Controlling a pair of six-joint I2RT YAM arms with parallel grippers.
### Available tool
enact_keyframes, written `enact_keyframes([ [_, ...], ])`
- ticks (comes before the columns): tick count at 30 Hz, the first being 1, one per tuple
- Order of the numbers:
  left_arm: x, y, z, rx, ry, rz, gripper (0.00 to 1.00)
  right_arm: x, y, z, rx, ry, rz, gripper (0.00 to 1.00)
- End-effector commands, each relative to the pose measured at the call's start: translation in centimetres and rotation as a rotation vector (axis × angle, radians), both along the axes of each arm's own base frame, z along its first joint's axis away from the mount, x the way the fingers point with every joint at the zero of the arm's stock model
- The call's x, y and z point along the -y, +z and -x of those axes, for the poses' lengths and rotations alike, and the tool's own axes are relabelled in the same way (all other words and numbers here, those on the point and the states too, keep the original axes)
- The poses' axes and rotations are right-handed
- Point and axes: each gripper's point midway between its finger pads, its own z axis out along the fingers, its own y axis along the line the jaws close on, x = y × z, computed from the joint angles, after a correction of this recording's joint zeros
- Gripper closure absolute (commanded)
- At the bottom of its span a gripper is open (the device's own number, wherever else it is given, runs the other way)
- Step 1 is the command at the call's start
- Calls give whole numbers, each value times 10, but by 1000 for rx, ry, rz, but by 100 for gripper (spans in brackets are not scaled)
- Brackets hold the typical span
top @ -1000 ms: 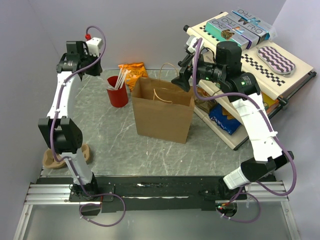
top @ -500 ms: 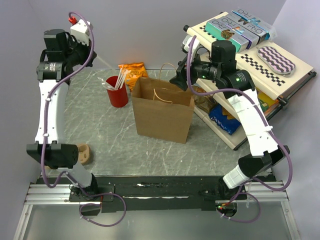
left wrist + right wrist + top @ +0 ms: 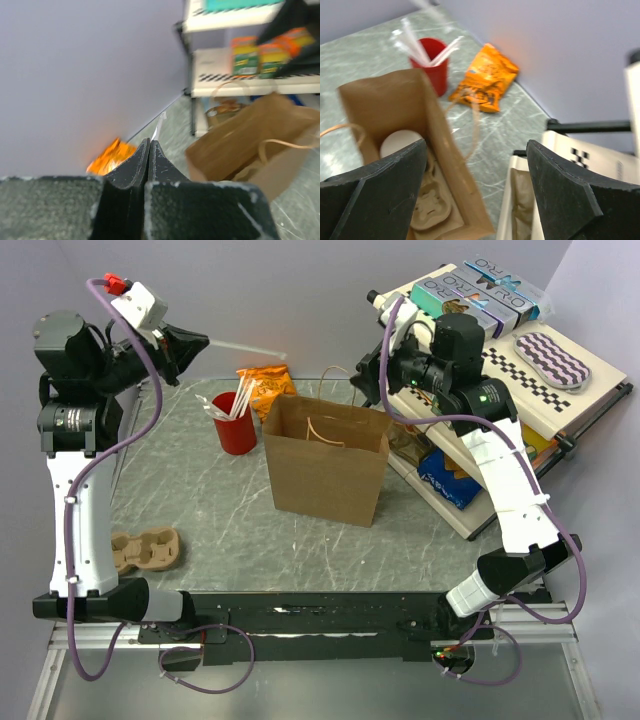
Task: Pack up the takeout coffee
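Sitting inside brown paper bag (image 3: 377, 92), white-lidded cup (image 3: 400, 142); left hand (image 3: 149, 142) clamped on thin white stick (image 3: 250, 347), right hand (image 3: 476, 142) apart.

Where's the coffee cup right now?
The cup sits inside the bag mid-table, beside a pulp tray, seen from the right wrist view.

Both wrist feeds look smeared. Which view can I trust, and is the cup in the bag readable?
Top external: sharp, evenly lit. Left wrist: motion-blurred, brown paper bag and shelf soft; the left gripper, shut on a white stick, is crisp. Right wrist: blurred, but the lidded takeout coffee shows inside the bag, below the open right gripper.
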Motion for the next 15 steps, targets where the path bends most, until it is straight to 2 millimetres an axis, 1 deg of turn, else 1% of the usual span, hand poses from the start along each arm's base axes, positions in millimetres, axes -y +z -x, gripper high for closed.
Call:
enact_keyframes([
  [1,27,23,41,81,-232,-16,99,30,45,-8,95,-151,-87,13],
  [4,35,18,54,53,-315,-14,99,37,43,-14,88,-186,-89,13],
  [7,41,9,62,6,-378,-15,99,38,41,-15,81,-191,-87,13],
  [10,43,0,66,-41,-409,-12,99,40,38,-15,77,-194,-81,12],
  [15,47,-22,64,-139,-444,16,99,42,33,-16,64,-194,-76,12],
])
